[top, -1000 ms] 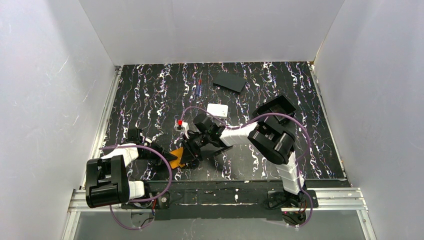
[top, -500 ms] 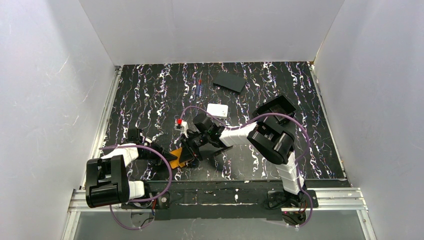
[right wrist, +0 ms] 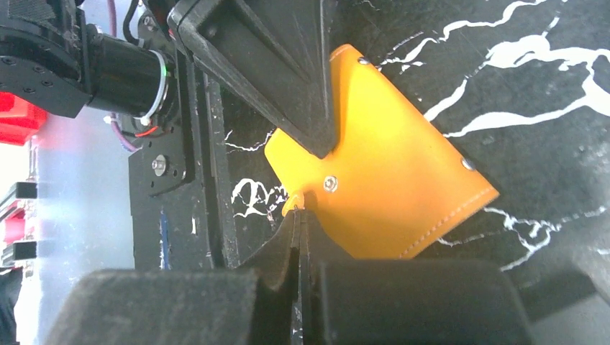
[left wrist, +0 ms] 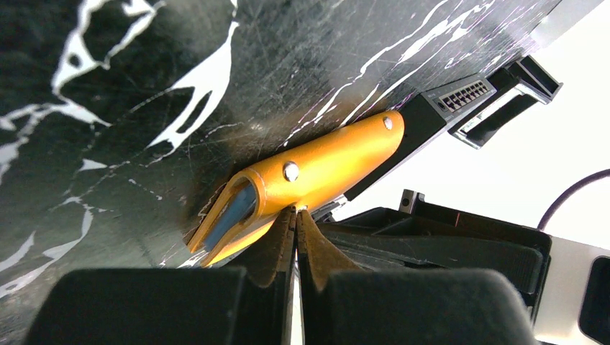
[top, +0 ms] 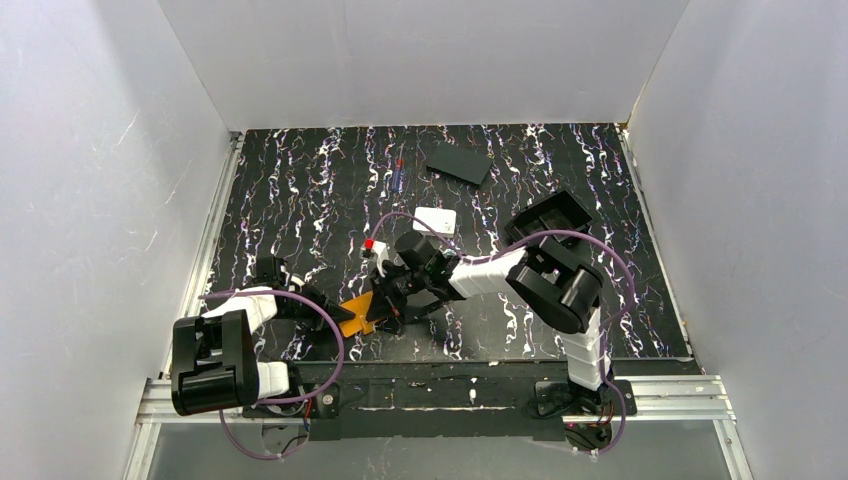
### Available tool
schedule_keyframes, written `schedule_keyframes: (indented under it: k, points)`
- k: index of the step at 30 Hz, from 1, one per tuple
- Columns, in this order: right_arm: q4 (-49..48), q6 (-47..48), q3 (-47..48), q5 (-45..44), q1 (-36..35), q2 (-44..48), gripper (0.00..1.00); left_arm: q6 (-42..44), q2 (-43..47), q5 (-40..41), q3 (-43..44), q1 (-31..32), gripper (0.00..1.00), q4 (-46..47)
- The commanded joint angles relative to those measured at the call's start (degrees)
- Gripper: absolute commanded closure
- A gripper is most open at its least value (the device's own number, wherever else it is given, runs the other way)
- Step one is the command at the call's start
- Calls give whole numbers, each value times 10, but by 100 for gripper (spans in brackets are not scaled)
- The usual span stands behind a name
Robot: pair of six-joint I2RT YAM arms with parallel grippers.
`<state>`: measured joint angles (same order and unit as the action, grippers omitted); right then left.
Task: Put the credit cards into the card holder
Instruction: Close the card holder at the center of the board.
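The orange card holder (top: 357,313) lies near the front edge between both grippers. My left gripper (top: 337,312) is shut. Its tips (left wrist: 296,210) press against the holder's (left wrist: 324,162) lower edge near a snap, and pale blue shows inside the open end. My right gripper (right wrist: 298,210) is shut on the small clasp tab at the corner of the card holder (right wrist: 388,180). A white card (top: 435,220) lies flat behind the right wrist, apart from both grippers.
A flat black rectangle (top: 459,162) lies at the back. A thin blue and red object (top: 399,175) lies left of it. White walls enclose the black marbled table (top: 300,200). The metal rail (top: 660,392) runs along the front.
My right gripper has closed onto the holder's tab, and its wrist has shifted slightly right. More of the orange holder now shows. The left arm has not moved.
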<state>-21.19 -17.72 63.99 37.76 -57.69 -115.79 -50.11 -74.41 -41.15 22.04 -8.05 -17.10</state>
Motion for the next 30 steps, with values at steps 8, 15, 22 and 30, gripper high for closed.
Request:
schedule_keyframes:
  k: [8, 15, 22, 30]
  points:
    - [-23, -11, -8, -63, 4, 30, 99, 20, -12, 65, -11, 4, 100, -19]
    - [-28, -6, 17, -66, 4, 15, 99, 20, -16, 65, -11, 4, 100, -16]
    - [-21, -4, 39, -67, 4, -2, 99, 19, -17, 64, -11, 4, 100, -17]
    - [10, 3, 44, -52, 2, -15, 99, 19, -16, 64, -12, 4, 100, -17]
